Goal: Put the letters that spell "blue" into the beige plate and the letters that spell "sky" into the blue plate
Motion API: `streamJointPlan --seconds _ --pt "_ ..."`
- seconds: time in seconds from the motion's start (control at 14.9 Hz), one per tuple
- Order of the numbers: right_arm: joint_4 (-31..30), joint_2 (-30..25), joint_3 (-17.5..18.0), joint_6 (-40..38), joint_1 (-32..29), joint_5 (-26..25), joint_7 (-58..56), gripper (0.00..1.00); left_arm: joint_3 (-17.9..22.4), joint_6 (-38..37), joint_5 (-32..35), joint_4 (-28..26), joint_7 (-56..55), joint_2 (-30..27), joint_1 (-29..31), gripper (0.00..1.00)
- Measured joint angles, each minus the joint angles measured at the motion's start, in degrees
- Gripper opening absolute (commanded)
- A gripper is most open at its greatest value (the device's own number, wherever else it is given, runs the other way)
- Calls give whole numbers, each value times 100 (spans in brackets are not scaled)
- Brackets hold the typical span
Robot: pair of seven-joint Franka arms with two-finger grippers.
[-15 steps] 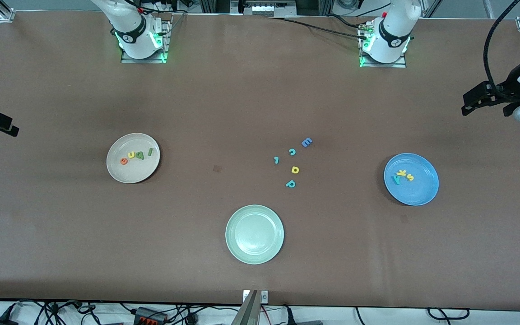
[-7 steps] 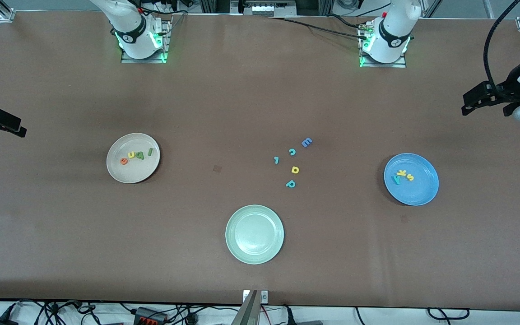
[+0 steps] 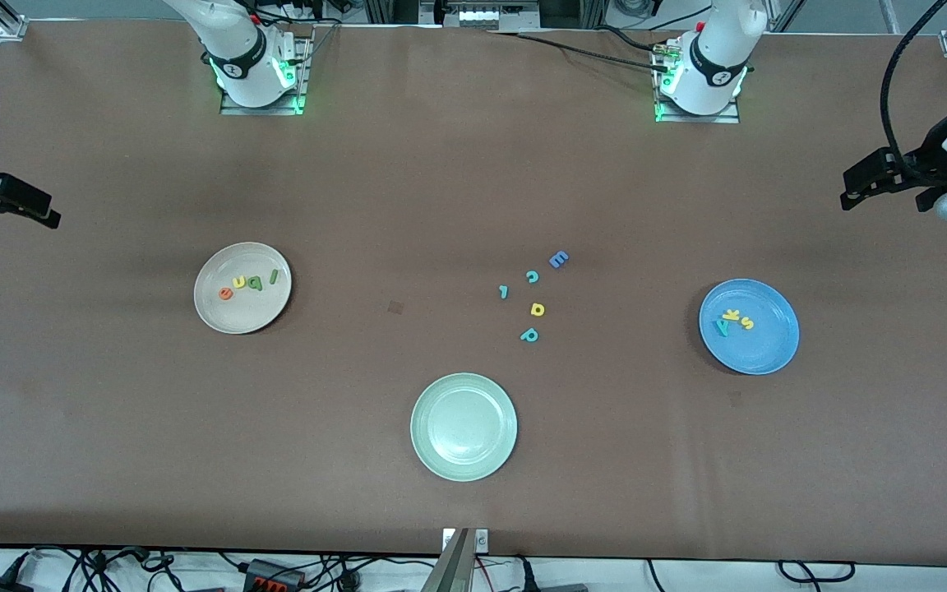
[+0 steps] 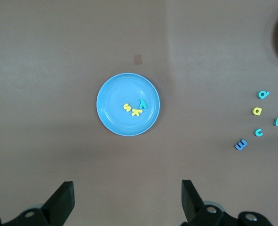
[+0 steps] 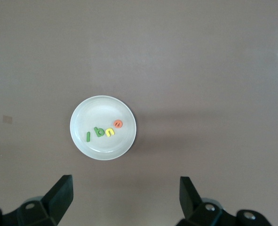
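Observation:
The beige plate (image 3: 235, 316) lies toward the right arm's end of the table. In it are the orange-red e (image 3: 225, 293), yellow u (image 3: 238, 284), green b (image 3: 256, 283) and green l (image 3: 273, 276). The blue plate (image 3: 757, 353) lies toward the left arm's end and holds the teal y (image 3: 721, 327), yellow k (image 3: 732, 315) and yellow s (image 3: 746, 323). My left gripper (image 3: 848, 189) hangs open and empty high over the table's end, looking down on the blue plate (image 4: 110, 115). My right gripper (image 3: 48, 212) is open and empty over the other end, above the beige plate (image 5: 96, 110).
A pale green plate (image 3: 422, 427) sits empty nearest the front camera. Between the plates lie loose letters: a blue E (image 3: 558, 260), a teal c (image 3: 532, 276), a small teal piece (image 3: 503, 291), a yellow d-like letter (image 3: 537, 309) and a teal p (image 3: 529, 335).
My right gripper has drifted a little inward from the table's end and toward the bases. The left arm, the plates and the letters have not moved.

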Motion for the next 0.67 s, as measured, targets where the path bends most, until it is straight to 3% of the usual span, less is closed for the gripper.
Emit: streamJointPlan --seconds 0.67 --pt "-146 -109 -1 -130 16 -71 65 100 11 -8 0 0 0 0 3 100"
